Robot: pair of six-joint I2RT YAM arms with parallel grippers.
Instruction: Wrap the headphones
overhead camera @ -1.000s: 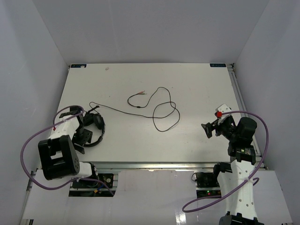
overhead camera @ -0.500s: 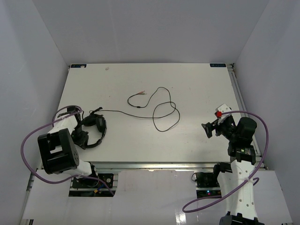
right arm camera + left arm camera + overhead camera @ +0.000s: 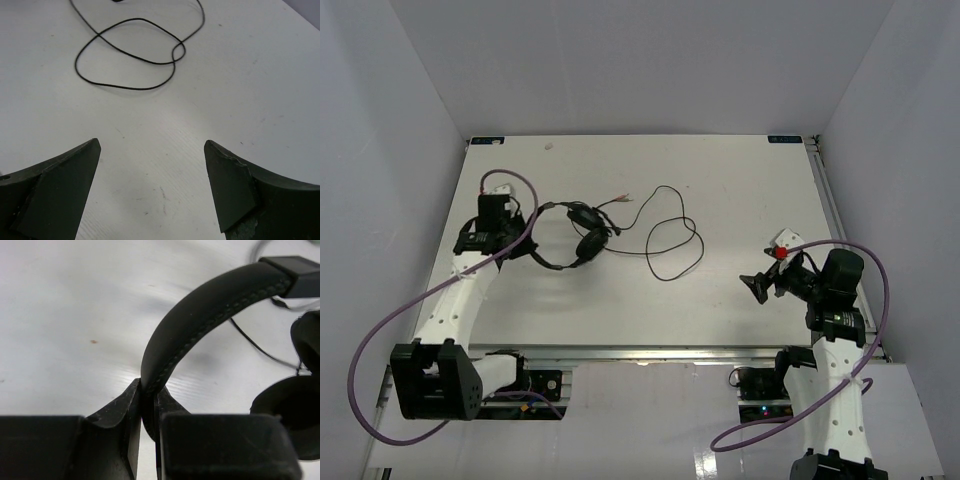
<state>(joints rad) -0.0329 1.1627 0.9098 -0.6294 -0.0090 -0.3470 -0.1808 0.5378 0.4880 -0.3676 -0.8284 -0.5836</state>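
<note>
The black headphones lie left of the table's middle. Their curved headband runs up from my left gripper, which is shut on the headband's middle; in the top view that gripper sits at the headband's left side. An earcup shows at the right of the left wrist view. The thin black cord loops over the table to the right of the headphones and also shows in the right wrist view. My right gripper is open and empty above bare table, well short of the cord loops; in the top view it is at the right.
Thick purple robot cables arc beside both arms. A small white part with a red tip sits on the right arm's wrist. The white table is enclosed by pale walls.
</note>
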